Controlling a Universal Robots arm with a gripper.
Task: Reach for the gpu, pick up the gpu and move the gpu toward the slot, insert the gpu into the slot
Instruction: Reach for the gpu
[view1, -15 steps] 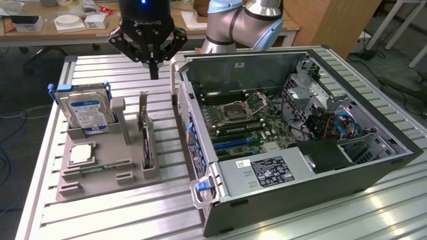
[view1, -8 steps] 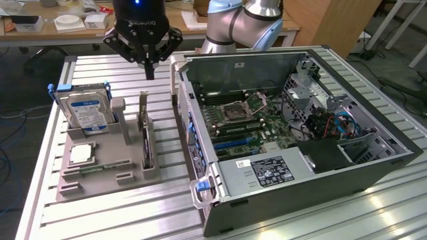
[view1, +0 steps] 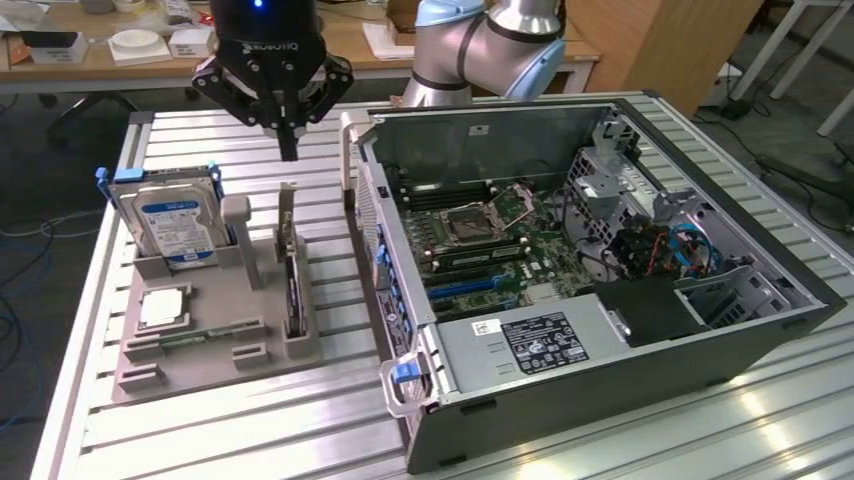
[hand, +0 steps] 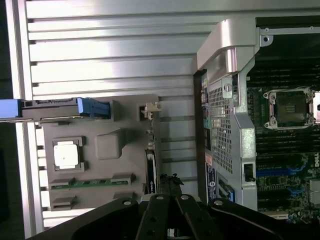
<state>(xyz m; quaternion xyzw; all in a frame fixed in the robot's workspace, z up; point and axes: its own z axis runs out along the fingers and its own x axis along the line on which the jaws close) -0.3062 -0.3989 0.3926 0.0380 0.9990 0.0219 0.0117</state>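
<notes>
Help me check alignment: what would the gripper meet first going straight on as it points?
Probably the thin dark gpu card with silver bracket, standing on edge under the gripper; depth is unclear.

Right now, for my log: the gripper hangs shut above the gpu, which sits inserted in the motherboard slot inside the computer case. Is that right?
Not quite. The gripper does hang shut above the gpu, but the exterior view shows the gpu standing on edge in the grey holder beside the computer case, not inserted in the slot.
</notes>
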